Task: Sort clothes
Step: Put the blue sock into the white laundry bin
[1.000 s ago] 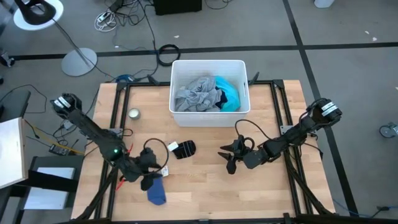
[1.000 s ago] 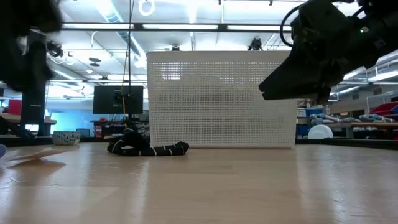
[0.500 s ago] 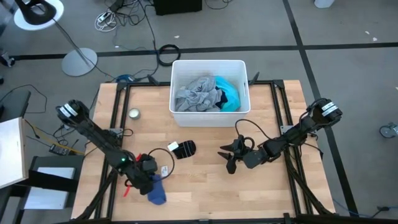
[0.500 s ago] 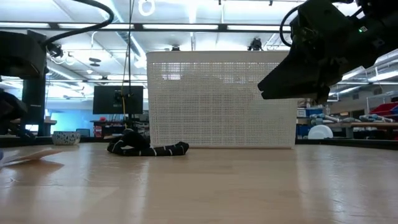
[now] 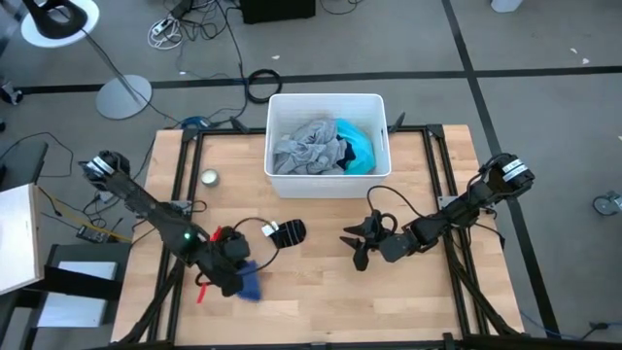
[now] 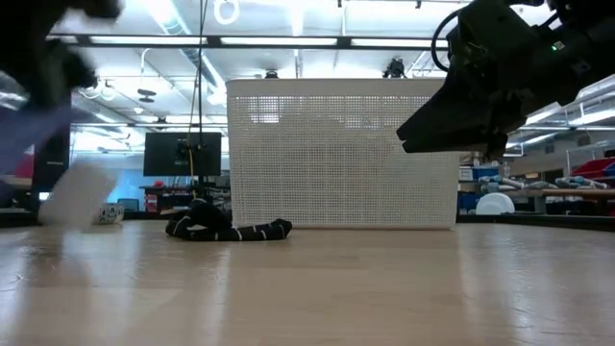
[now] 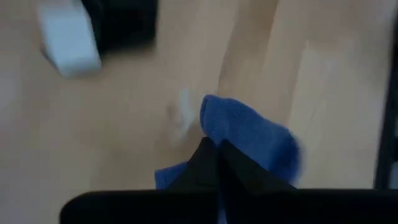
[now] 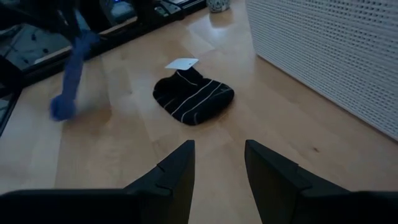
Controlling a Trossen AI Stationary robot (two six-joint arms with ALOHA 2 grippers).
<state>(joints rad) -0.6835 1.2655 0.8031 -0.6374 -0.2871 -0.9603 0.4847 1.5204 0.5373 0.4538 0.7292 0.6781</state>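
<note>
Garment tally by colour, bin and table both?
Grey: 1, in the white bin, grey garment
Turquoise: 1, in the bin, turquoise garment
Blue: 1, blue piece held by the left gripper
Dark striped: 1, on the table, striped garment
Total: 4 clearly visible

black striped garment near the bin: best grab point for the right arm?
Grip the raised middle hump of the black striped garment, coming straight down from above. It lies flat and bunched on the table, apart from the bin. The right end effector, fingers open, hovers just beside it.
</note>
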